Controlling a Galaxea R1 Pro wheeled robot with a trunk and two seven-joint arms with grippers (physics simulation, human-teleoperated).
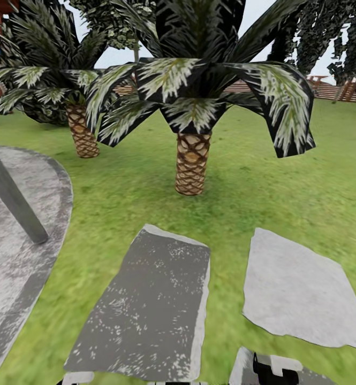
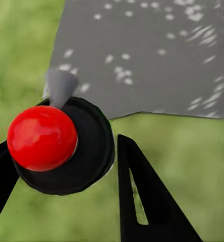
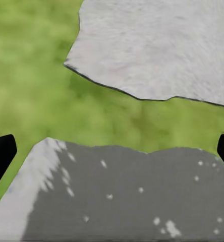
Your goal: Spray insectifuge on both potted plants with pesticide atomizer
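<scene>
In the left wrist view the pesticide atomizer (image 2: 66,151) is seen from its top end: a red round knob on a black disc, with a small grey nozzle cone. It sits between the two black fingers (image 2: 142,196) of my left gripper (image 2: 61,151), which is shut on it above grass and a grey stepping stone. My right gripper (image 3: 112,151) is open, its black fingertips (image 3: 0,154) far apart at the picture's sides, with nothing between them, over lawn and two stepping stones. The potted plants are out of view.
Two big palms with scaly brown trunks (image 1: 192,163) (image 1: 83,131) stand ahead on the lawn. Two flat stepping stones (image 1: 151,305) (image 1: 298,291) lie just in front of me. A round paved patio (image 1: 17,256) with a leaning grey pole (image 1: 14,200) is at the left.
</scene>
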